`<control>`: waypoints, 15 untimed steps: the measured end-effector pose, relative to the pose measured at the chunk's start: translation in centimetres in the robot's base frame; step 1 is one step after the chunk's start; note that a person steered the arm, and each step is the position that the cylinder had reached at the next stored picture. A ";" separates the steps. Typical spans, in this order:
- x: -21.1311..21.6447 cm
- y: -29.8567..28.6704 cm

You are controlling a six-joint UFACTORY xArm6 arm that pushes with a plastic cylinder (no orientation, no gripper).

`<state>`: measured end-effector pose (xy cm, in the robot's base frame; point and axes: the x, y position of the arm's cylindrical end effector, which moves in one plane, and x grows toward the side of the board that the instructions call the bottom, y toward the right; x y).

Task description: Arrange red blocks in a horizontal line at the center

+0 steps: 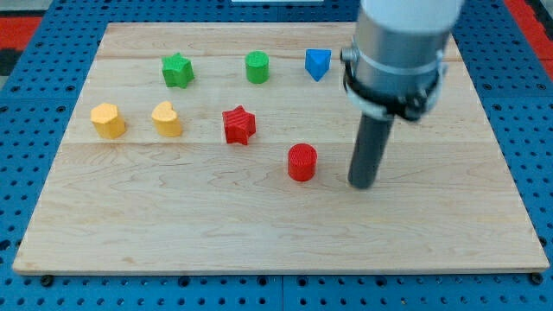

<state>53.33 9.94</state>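
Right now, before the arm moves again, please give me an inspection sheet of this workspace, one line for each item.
Surface: wooden board, flat, pale, lying on a blue perforated base.
Job's things: red star block near the centre; red cylinder block lower and toward the view's right of it, apart; not in one horizontal line.
Clutter: green star block, green cylinder block, blue block along the view's top; yellow block and yellow heart block at the view's left.
Grippers: none; my tip stands to the view's right of the red cylinder block, with a gap.
Cables: nothing seen.
Surroundings: red patches at the upper corners.
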 end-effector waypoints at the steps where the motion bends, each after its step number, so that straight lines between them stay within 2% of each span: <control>1: 3.2 -4.9; 2: -0.2 -8.4; 3: -2.0 -9.1; 6: -5.2 -4.5; 8: -8.1 -4.1; 10: -5.6 -10.8; 11: -5.6 -15.7; 12: -6.2 -17.8; 14: -9.9 -16.4; 15: -9.9 -15.1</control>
<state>43.42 -5.13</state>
